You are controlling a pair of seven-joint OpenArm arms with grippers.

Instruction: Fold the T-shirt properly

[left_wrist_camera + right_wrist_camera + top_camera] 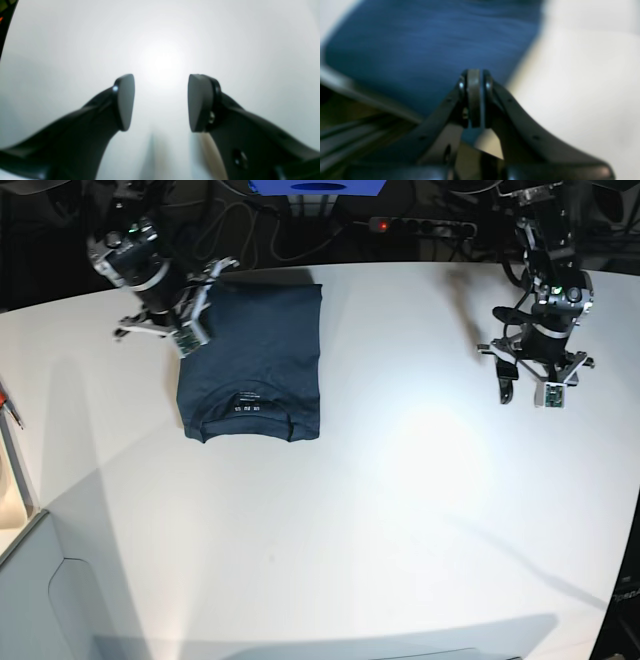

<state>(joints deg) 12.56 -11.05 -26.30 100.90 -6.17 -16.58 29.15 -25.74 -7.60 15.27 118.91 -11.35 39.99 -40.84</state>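
Note:
The dark navy T-shirt lies folded into a neat rectangle at the back left of the white table, collar toward the front, with its small white label showing. My right gripper sits at the shirt's far left corner. In the right wrist view this gripper is shut, its pads pressed together, with the blue T-shirt blurred behind it. No cloth shows between the pads. My left gripper hovers over bare table at the right, far from the shirt. Close up, the left gripper is open and empty.
A power strip with a red light, loose cables and a blue box lie beyond the table's back edge. A pale unit stands at the lower left corner.

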